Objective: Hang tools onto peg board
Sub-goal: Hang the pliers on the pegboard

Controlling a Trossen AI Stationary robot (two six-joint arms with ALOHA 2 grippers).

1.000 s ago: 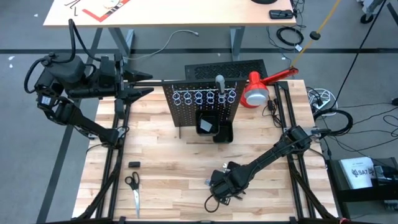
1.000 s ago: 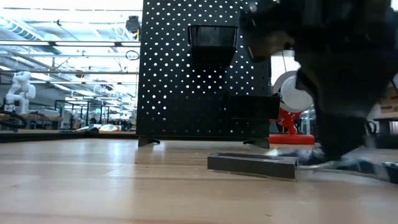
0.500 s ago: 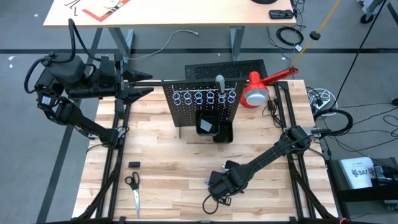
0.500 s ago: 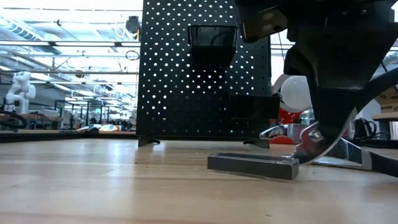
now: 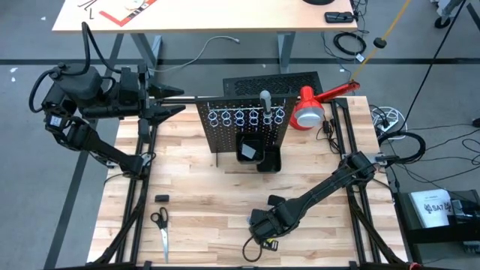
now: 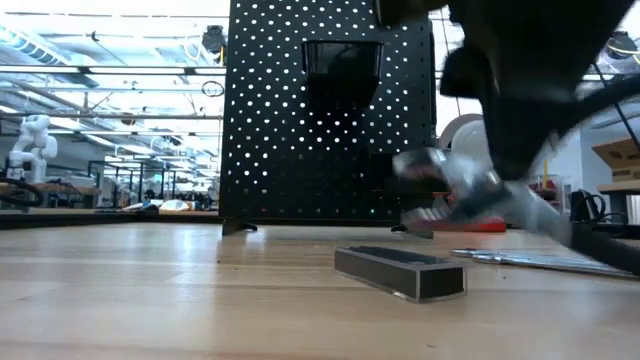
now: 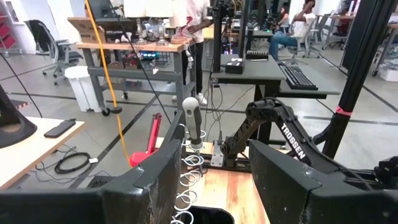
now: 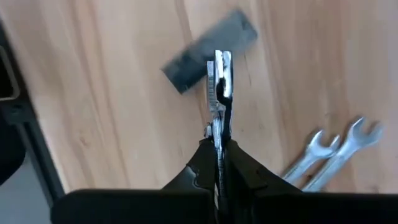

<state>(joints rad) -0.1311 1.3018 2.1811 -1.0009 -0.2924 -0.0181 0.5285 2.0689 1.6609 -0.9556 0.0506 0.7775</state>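
**Right gripper clamped on pliers, low over desk front**

Hard to make out: in low view the right arm is a dark mass filling the upper right, and the tool under it is motion-blurred, so its shape is unclear there. High view hides the right gripper (image 5: 264, 225) under its own wrist; a loop of dark cable and a small yellow-and-black piece show beside it. Right wrist view is clearest: both dark fingers (image 8: 202, 163) pressed together on silver pliers (image 8: 219, 93), seen edge-on, jaws pointing away from the gripper, handles hidden inside the grip.

Under the pliers lies a small dark grey block (image 8: 208, 51), blurred. Two thin silver wrenches (image 8: 326, 155) lie side by side on the wood nearby, partly cut off at the frame edge. Scissors (image 5: 160, 227) lie near the desk's front-left corner.

Left gripper (image 5: 169, 101) hangs part open, holding nothing, off the back-left of the desk, level w/ the peg board (image 5: 244, 127) top. Peg board stands upright mid-desk w/ a row of silver rings (image 5: 247, 117) and a black bin (image 5: 251, 150).

Desk (image 5: 195, 187) is pale wood planks on a black frame. Room behind: workbenches, office chairs, a red-armed lamp (image 5: 309, 111), people partly seen far off.

Writing: "TROSSEN" on the far arm in left wrist view.
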